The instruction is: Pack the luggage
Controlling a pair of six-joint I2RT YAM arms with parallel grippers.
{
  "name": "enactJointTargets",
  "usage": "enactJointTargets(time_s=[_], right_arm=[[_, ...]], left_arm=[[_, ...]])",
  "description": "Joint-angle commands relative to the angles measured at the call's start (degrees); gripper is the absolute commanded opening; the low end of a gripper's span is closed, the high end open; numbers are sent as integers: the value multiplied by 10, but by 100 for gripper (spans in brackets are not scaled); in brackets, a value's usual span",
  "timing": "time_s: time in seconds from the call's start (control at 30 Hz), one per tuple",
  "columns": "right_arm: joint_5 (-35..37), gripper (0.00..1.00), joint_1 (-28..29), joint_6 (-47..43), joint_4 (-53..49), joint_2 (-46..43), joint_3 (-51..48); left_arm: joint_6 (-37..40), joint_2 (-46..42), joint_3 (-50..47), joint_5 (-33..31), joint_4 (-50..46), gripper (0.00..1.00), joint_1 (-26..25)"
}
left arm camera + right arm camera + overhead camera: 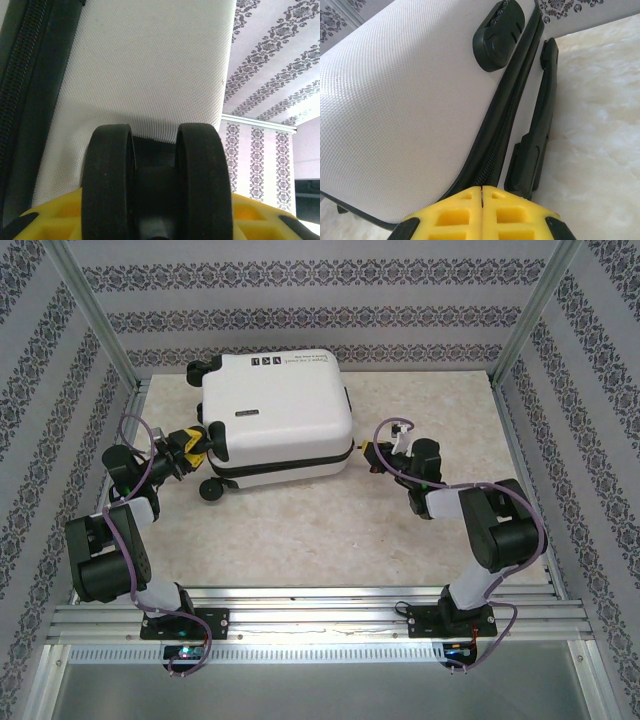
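The luggage (275,410) is a white hard-shell suitcase lying flat and closed at the back middle of the table. My left gripper (200,443) is at its left side. In the left wrist view a black twin caster wheel (107,180) fills the space between the yellow fingers (50,217) of my left gripper (157,205), with the white shell (150,65) behind it. My right gripper (368,453) is at the case's near right corner. In the right wrist view my right gripper (481,189) is shut, its tips against the black zipper seam (495,150) of the shell (405,110).
A black side handle (537,135) and a combination lock (498,30) sit on the case's right side. Another caster wheel (212,490) sticks out at the near left corner. The pale tabletop (320,540) is walled by patterned panels and metal posts (95,315).
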Motion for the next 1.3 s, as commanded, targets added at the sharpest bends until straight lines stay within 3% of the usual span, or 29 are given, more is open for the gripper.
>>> enactJointTargets(time_s=[0.0, 0.13, 0.27, 0.37, 0.7, 0.8, 1.0, 1.27], right_arm=[[15, 0, -11, -8, 62, -45, -8], [20, 0, -9, 5, 57, -53, -20], [19, 0, 3, 12, 52, -61, -31], [26, 0, 17, 13, 49, -71, -44], [52, 0, 99, 23, 38, -104, -91], [55, 0, 120, 24, 36, -110, -103], [57, 0, 152, 26, 29, -128, -113], [71, 0, 179, 8, -2, -158, -116]], left_arm=[[26, -52, 39, -59, -15, 48, 22], [173, -137, 80, -83, -236, 54, 21], [385, -225, 167, -166, -555, 62, 19], [468, -261, 213, -224, -691, 64, 16], [438, -328, 151, -248, -688, 65, -15], [457, -341, 155, -294, -718, 65, -68], [536, -319, 230, -471, -807, 65, -251], [663, -159, 428, -715, -915, 65, -507]])
